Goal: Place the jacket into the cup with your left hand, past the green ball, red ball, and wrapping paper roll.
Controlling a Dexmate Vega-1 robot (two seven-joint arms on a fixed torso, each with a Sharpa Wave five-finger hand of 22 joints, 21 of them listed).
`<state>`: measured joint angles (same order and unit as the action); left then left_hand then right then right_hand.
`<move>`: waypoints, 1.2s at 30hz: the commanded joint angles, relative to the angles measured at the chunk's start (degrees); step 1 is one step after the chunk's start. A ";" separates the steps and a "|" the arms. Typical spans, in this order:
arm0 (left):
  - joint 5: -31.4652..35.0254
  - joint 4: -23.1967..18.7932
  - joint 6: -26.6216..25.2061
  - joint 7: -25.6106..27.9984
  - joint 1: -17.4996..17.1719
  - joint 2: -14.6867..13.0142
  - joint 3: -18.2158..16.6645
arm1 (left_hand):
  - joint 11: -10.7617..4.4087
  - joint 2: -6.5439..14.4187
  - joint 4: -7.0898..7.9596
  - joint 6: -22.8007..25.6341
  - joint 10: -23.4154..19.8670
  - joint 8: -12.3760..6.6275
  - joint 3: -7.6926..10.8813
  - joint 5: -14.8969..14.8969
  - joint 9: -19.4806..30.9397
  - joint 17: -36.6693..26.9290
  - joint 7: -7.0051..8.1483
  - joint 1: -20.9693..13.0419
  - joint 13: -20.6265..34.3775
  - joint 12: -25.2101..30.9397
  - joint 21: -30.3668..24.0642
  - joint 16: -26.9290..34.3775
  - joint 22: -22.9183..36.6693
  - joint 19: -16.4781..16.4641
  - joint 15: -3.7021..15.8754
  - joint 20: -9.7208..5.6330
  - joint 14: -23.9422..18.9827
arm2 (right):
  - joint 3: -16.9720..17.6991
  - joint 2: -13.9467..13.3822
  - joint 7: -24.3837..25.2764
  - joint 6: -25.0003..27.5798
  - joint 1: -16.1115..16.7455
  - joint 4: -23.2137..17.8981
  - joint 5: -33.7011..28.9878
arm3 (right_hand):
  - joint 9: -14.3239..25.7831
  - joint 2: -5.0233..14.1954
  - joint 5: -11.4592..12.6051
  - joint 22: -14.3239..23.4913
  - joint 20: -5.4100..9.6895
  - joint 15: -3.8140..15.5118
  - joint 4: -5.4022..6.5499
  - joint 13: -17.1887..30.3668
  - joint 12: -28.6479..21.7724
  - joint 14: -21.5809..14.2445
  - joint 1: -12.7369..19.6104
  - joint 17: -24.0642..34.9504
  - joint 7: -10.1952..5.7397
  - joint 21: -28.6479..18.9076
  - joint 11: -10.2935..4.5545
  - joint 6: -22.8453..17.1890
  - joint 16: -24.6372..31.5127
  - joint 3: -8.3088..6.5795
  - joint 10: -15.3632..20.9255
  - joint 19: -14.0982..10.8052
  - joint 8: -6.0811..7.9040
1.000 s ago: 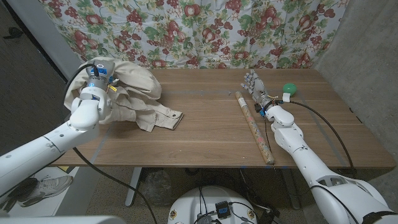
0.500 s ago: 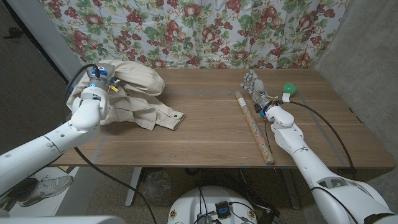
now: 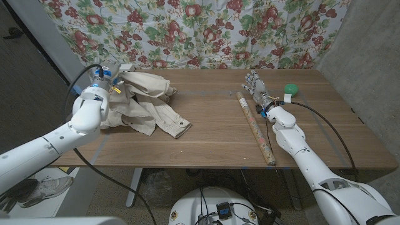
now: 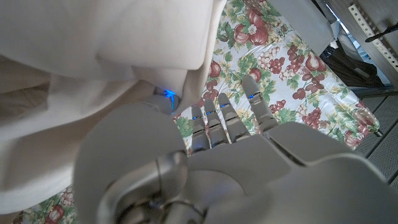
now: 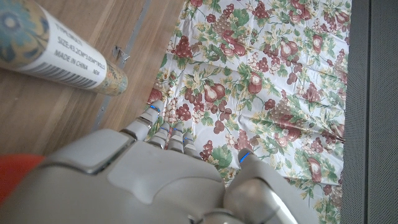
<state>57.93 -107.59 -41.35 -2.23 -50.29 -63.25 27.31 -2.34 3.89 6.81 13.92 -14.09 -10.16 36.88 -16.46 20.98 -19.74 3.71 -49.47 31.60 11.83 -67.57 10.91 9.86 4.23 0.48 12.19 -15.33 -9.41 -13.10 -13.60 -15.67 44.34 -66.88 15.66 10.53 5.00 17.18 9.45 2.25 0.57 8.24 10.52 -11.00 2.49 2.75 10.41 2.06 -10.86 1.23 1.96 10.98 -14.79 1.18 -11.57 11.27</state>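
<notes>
The beige jacket (image 3: 147, 106) lies crumpled on the wooden table's (image 3: 212, 134) left part, with its hem spread toward the middle. My left hand (image 3: 105, 80) is at the jacket's far left end. In the left wrist view its fingers (image 4: 214, 121) reach out straight and apart, and the thumb touches a fold of the jacket (image 4: 93, 37). The wrapping paper roll (image 3: 255, 128) lies lengthwise right of centre. My right hand (image 3: 256, 86) stands upright beside the roll's far end, fingers apart, holding nothing. The green ball (image 3: 290, 90) sits just right of it. The roll (image 5: 56, 50) also appears in the right wrist view.
A floral curtain (image 3: 206, 31) hangs close behind the table's far edge. A grey wall (image 3: 369, 56) stands to the right. A black cable (image 3: 328, 128) arcs over the table's right part. A red-orange shape (image 5: 13, 177) sits at the edge of the right wrist view.
The jacket's raised mound has dropped and spread toward the table's middle and front. My left hand has shifted slightly to the right. The right hand has stayed put.
</notes>
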 commanded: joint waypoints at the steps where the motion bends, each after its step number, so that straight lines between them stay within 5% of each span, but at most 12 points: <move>1: 1.83 -0.94 1.44 1.18 -1.61 0.16 -2.02 | -0.29 0.06 -0.67 -2.28 1.74 0.20 -0.71 0.39 -0.87 1.48 -0.02 1.02 -0.83 -0.75 1.26 -0.58 0.14 1.58 -1.09 0.19 2.27 | -0.03 0.13 -0.29 -0.50 -0.53 1.03 0.05 | 0.29 1.24 0.29 0.33 0.37 -0.07 0.03 0.18 0.00 0.09 0.30 0.11 0.20 -0.12 0.39 -0.03 -0.16 0.09 -0.25 -0.10 -0.17; 9: -0.76 -2.71 2.71 3.03 -3.47 0.02 -5.20 | 0.12 0.18 -0.96 -3.38 2.95 -0.01 -1.42 0.59 -1.67 2.71 -0.22 1.56 -1.61 -0.91 2.28 -0.75 0.13 2.46 -2.52 0.28 4.27 | 0.02 0.19 -0.40 -0.63 -0.71 1.43 0.18 | 0.29 1.21 0.29 0.33 0.37 -0.08 0.03 0.18 0.02 0.10 0.30 0.12 0.20 -0.12 0.39 -0.04 -0.16 0.12 -0.29 -0.09 -0.16; 22: -8.12 -4.69 5.19 9.77 -7.33 0.60 -11.14 | 0.22 -0.79 2.00 -4.22 4.02 -0.46 -5.27 1.31 -3.35 4.75 -0.18 7.44 -3.31 -0.60 4.71 -0.08 0.15 3.79 -2.75 0.35 5.04 | 0.04 0.32 -0.29 -0.86 -0.56 1.37 0.21 | 0.29 1.18 0.30 0.33 0.34 -0.08 0.02 0.18 0.01 0.10 0.30 0.11 0.20 -0.12 0.32 -0.06 -0.15 0.16 -0.30 -0.07 -0.15; 36: -9.83 -6.67 3.09 11.22 -8.81 -0.89 -12.50 | 0.42 -0.28 3.00 -3.86 4.09 -0.82 -6.94 1.05 -4.25 5.75 -1.20 10.67 -4.25 -0.33 6.06 0.30 0.20 4.16 -2.73 0.35 4.82 | 0.02 0.32 -0.27 -0.68 -0.22 0.88 0.24 | 0.29 1.20 0.31 0.33 0.35 -0.07 0.02 0.18 0.02 0.10 0.31 0.12 0.20 -0.12 0.28 -0.07 -0.15 0.19 -0.34 -0.07 -0.14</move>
<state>50.24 -112.92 -37.19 6.53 -57.62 -63.37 16.45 -2.05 3.47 9.81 9.91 -10.14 -10.62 30.09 -15.25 16.75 -14.04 2.85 -39.56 27.34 11.17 -61.65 10.83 9.87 7.97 -2.35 12.30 -10.46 -9.38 -12.84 -13.93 -16.42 43.81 -65.59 15.83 10.52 5.00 17.18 9.45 2.25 0.60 8.24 10.52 -11.00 2.46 2.74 10.41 2.06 -10.86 1.23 1.96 10.98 -14.79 1.18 -11.57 11.27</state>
